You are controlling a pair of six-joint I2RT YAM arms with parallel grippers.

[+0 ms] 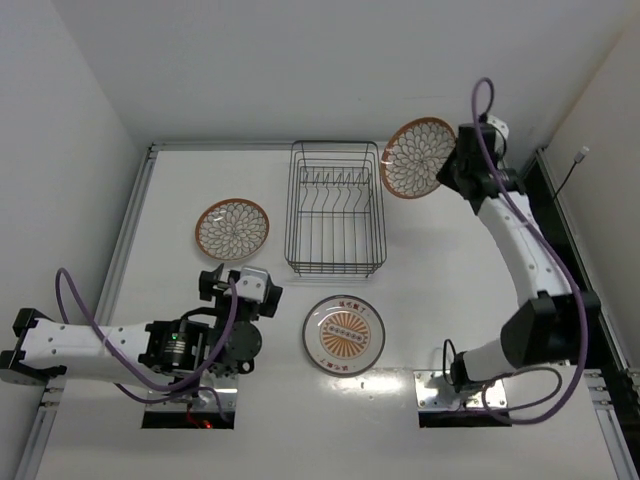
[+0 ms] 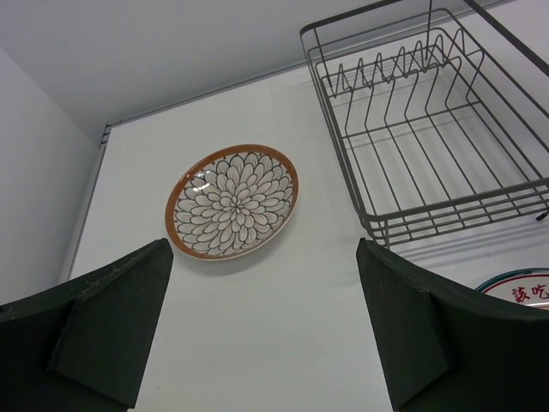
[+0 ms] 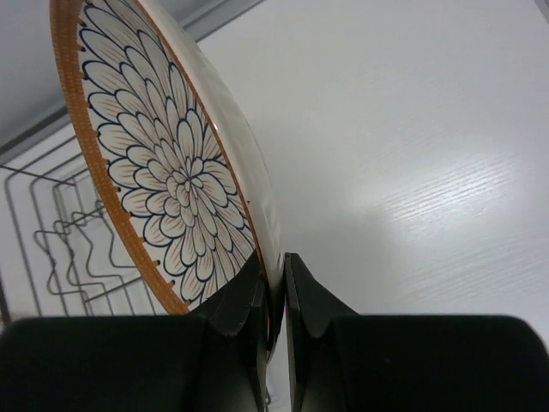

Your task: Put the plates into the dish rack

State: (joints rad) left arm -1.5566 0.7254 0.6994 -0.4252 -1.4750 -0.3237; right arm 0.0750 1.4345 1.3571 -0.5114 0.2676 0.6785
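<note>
The black wire dish rack (image 1: pixel 336 207) stands at the middle back of the table with nothing in it. My right gripper (image 1: pixel 456 163) is shut on the rim of a petal-patterned plate (image 1: pixel 418 157), held on edge in the air just right of the rack's far right corner; the same plate (image 3: pixel 163 163) fills the right wrist view, pinched at the gripper (image 3: pixel 276 279). A second petal plate (image 1: pixel 232 227) lies flat left of the rack. The sunburst plate (image 1: pixel 344 333) lies flat in front of the rack. My left gripper (image 1: pixel 225 278) is open, high above the table, near the front of the petal plate (image 2: pixel 232 202).
The rack (image 2: pixel 429 129) shows its upright dividers along the far side. A raised rail runs along the table's left edge (image 1: pixel 130 230) and back edge. A black strip with a cable lies off the right side (image 1: pixel 560 190). Mounting plates sit at the near edge.
</note>
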